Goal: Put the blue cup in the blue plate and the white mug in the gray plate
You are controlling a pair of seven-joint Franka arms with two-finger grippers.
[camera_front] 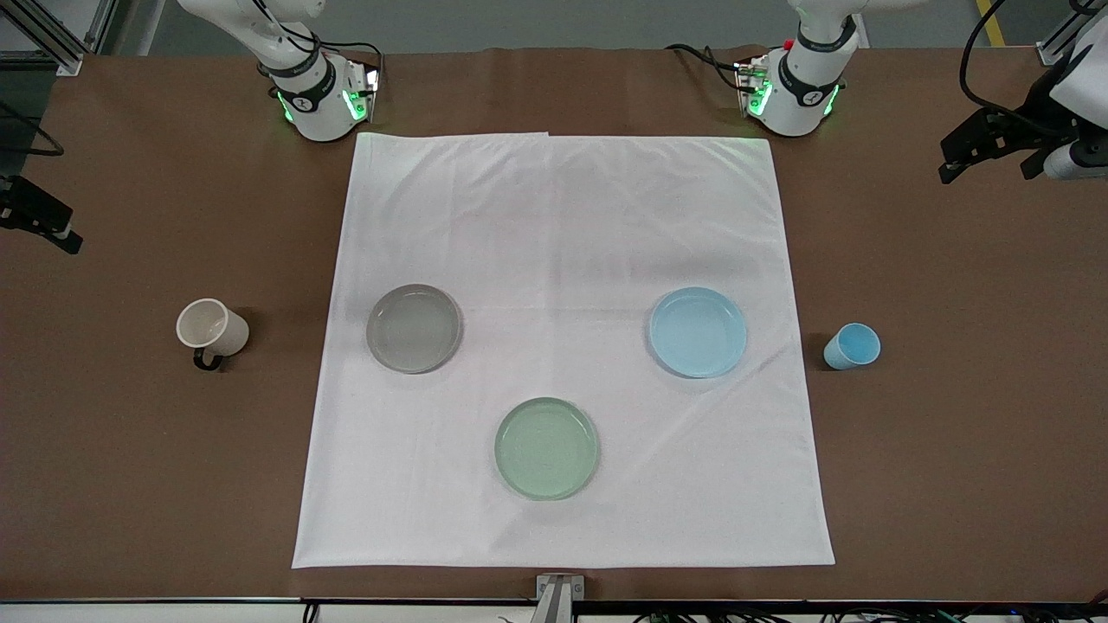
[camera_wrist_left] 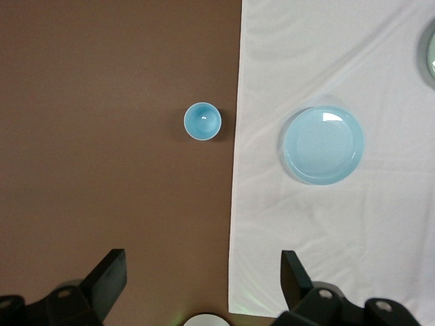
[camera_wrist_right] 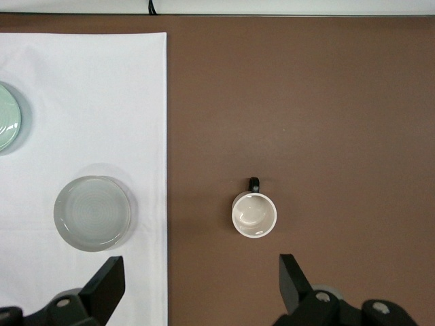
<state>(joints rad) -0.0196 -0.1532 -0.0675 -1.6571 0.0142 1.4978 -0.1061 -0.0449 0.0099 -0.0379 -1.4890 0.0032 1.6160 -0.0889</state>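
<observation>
The blue cup [camera_front: 853,346] stands upright on the bare brown table at the left arm's end, beside the blue plate [camera_front: 698,331], which lies empty on the white cloth. The white mug [camera_front: 212,329] stands upright on the bare table at the right arm's end, handle toward the front camera, beside the empty gray plate [camera_front: 414,328]. My left gripper [camera_wrist_left: 201,272] is open and empty, high over the table near the cup [camera_wrist_left: 202,121] and the blue plate [camera_wrist_left: 322,145]. My right gripper [camera_wrist_right: 200,278] is open and empty, high over the table near the mug [camera_wrist_right: 254,214] and the gray plate [camera_wrist_right: 92,212].
A pale green plate [camera_front: 546,448] lies empty on the white cloth [camera_front: 563,216], nearer the front camera than the other two plates. The cloth covers the table's middle. Both arm bases stand along the table edge farthest from the front camera.
</observation>
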